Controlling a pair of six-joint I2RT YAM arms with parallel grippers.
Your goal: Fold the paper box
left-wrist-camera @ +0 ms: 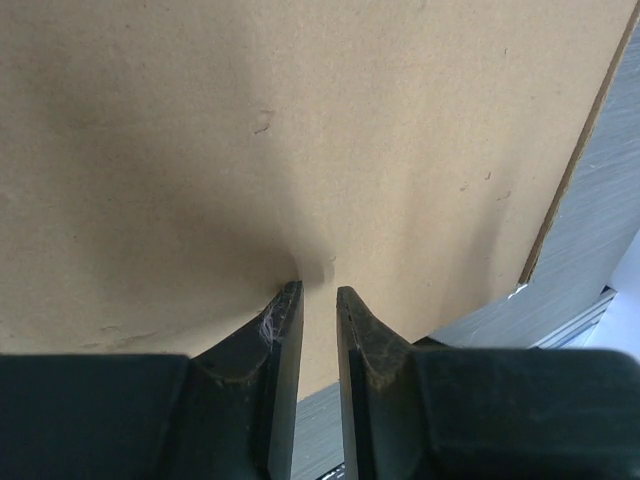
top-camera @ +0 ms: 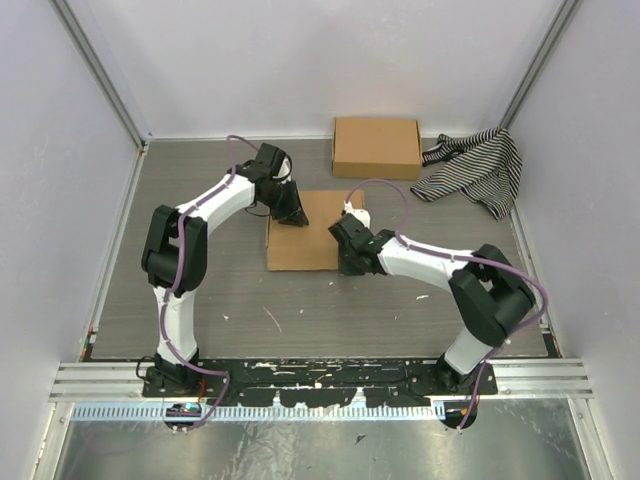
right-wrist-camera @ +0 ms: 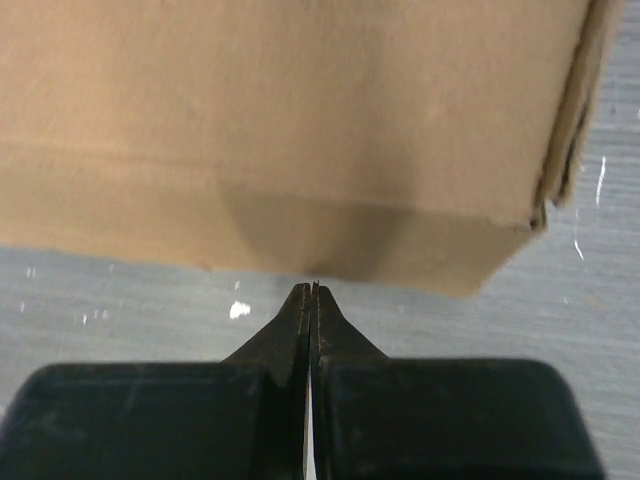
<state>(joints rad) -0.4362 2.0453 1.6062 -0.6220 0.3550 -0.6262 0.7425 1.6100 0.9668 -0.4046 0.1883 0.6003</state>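
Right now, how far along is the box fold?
Nearly done: the lid is over the box, but its front flap still sticks out. In hand: the left gripper, slightly open, presses at the lid; the right gripper, shut, is at the lid's front flap. Left: folding down the front flap and tucking it in.

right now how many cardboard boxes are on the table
2: the paper box in the middle of the view, and another cardboard box farther back, beside the striped cloth.

your left arm (top-camera: 215,205) and right arm (top-camera: 425,258): white shells, chunky black joints, a looping purple cable (top-camera: 378,181) on each, plus black wedge-shaped fingers (left-wrist-camera: 285,340).
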